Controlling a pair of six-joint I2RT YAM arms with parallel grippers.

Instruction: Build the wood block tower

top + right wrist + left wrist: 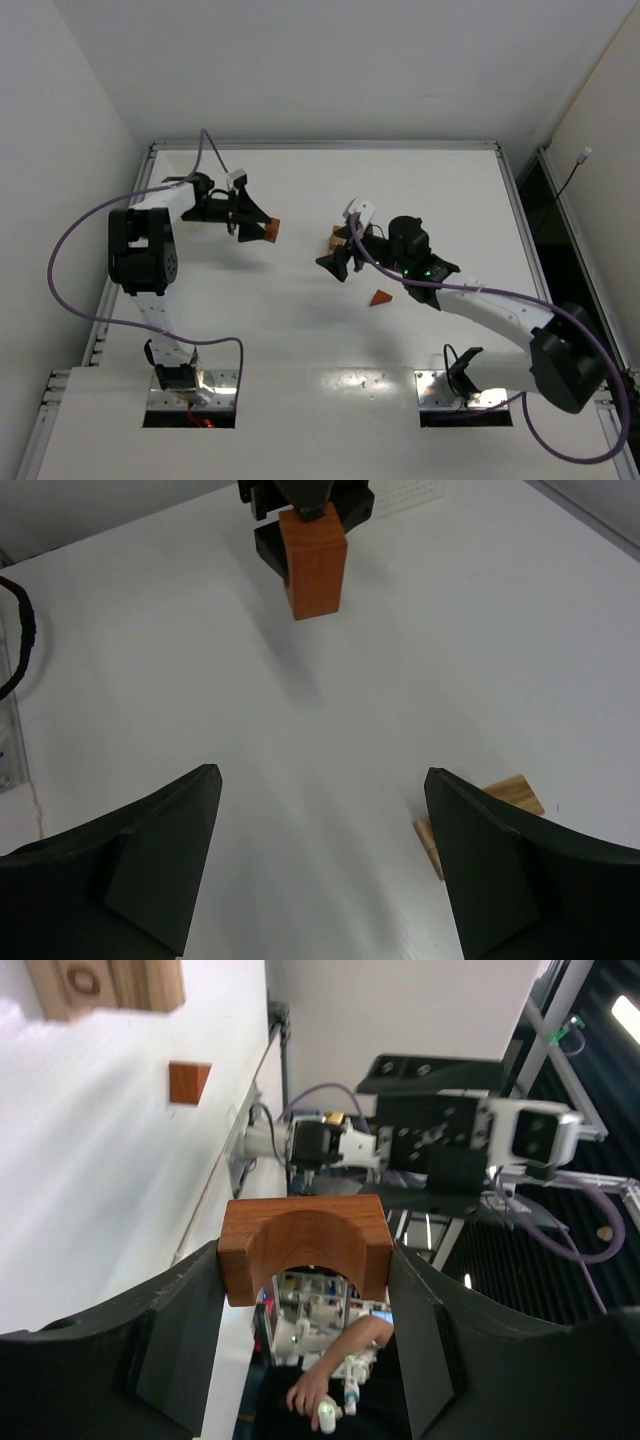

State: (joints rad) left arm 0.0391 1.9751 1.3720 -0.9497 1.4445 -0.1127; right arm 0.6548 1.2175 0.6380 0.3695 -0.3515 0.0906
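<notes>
My left gripper (254,226) is shut on a reddish-brown arch block (270,232) and holds it above the table at the left; in the left wrist view the arch (305,1243) sits between both fingers, and it also shows in the right wrist view (314,562). Pale tan blocks (340,238), the base of the tower, lie mid-table; they also show in the left wrist view (105,987). My right gripper (338,263) is open and empty just in front of them; a pale block (503,798) lies beside its right finger (500,870). A reddish-brown wedge (380,297) lies alone on the table.
The white table has a raised metal rim (320,146) at the back and sides. The right arm's forearm (480,305) stretches across the right half. Both arm bases (185,378) stand at the near edge.
</notes>
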